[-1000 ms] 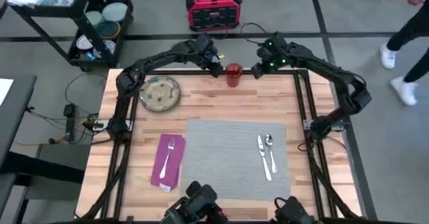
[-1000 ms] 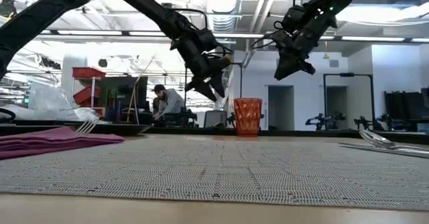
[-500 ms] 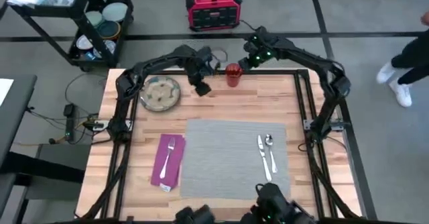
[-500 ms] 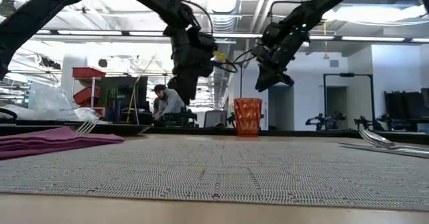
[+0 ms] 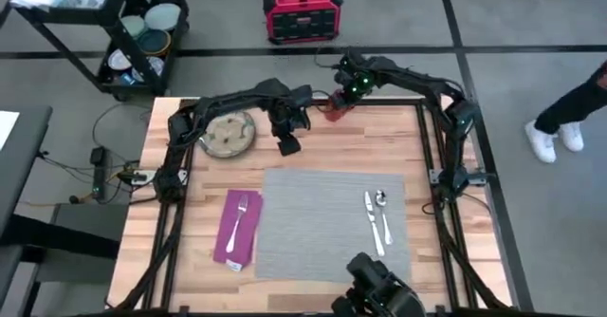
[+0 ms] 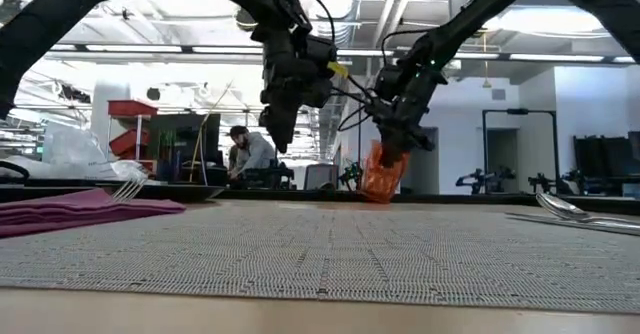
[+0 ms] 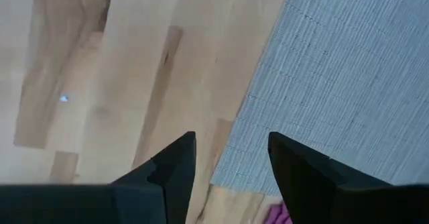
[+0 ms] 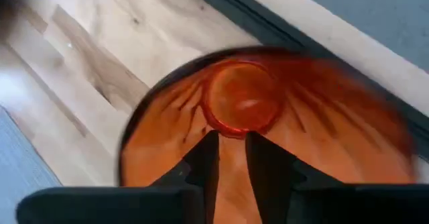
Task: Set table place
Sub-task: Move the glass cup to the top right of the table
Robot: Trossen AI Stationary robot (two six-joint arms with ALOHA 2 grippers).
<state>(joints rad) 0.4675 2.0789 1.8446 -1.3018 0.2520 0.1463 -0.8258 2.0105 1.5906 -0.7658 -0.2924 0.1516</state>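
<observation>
The right tool [image 5: 340,102] is at the far edge of the tabletop [image 5: 303,141], reaching into the orange-red cup's mouth, both fingers inside going by the right wrist view. The cup [image 8: 261,127] is tilted, and in the low view its bottom edge looks just off the wood or barely touching, can't say which. It's small, ribbed, translucent.

The left tool [image 5: 285,144] hangs over bare wood between the plate and the mat's far corner, fingers spread with nothing between them [image 7: 228,167].

Count-wise: one grey woven mat [image 5: 332,224] in the middle, one magenta napkin [image 5: 237,228] just left of it with one fork [image 5: 240,213] lying on top, one knife [image 5: 372,224] and one spoon [image 5: 382,213] side by side on the mat's right part, one speckled grey-green plate [image 5: 225,133] at far left of the tabletop, one cup. Two arms total.

Off the table there's a red box [image 5: 302,11] on the floor and a black cart [image 5: 123,32] with bowls.
</observation>
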